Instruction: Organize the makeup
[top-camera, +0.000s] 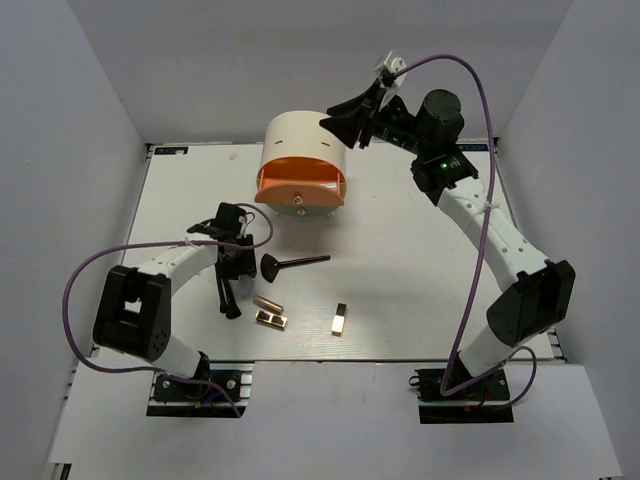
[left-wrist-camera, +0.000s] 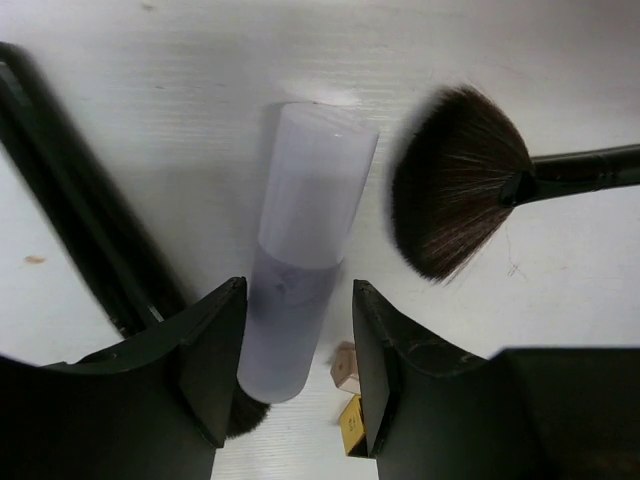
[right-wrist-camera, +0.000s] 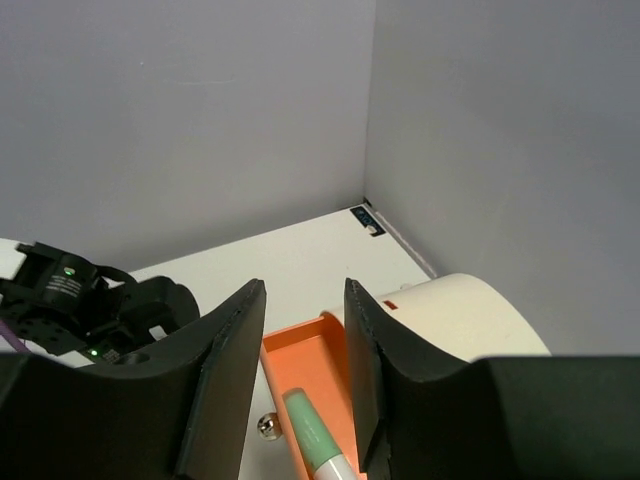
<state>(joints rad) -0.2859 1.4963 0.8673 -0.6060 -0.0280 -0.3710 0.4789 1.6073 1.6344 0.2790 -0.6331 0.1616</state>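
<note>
My left gripper (left-wrist-camera: 297, 300) is open, low over the table, its jaws on either side of the white tube (left-wrist-camera: 305, 240) with a gap on each side. The fan-headed black brush (left-wrist-camera: 455, 180) lies just right of the tube; it also shows in the top view (top-camera: 292, 263). Another black brush (left-wrist-camera: 75, 225) lies to the left. The copper lipstick (top-camera: 266, 303) and two gold-and-black cases (top-camera: 271, 319) (top-camera: 340, 320) lie nearer the front. My right gripper (right-wrist-camera: 303, 300) is open and empty, above the open orange drawer (right-wrist-camera: 320, 355), where the mint-green bottle (right-wrist-camera: 318, 430) lies.
The big cream cylindrical box (top-camera: 300, 140) stands at the back middle with its orange drawer (top-camera: 300, 185) pulled out toward the front. Grey walls close in the back and both sides. The left arm (top-camera: 175, 262) reaches in from the left.
</note>
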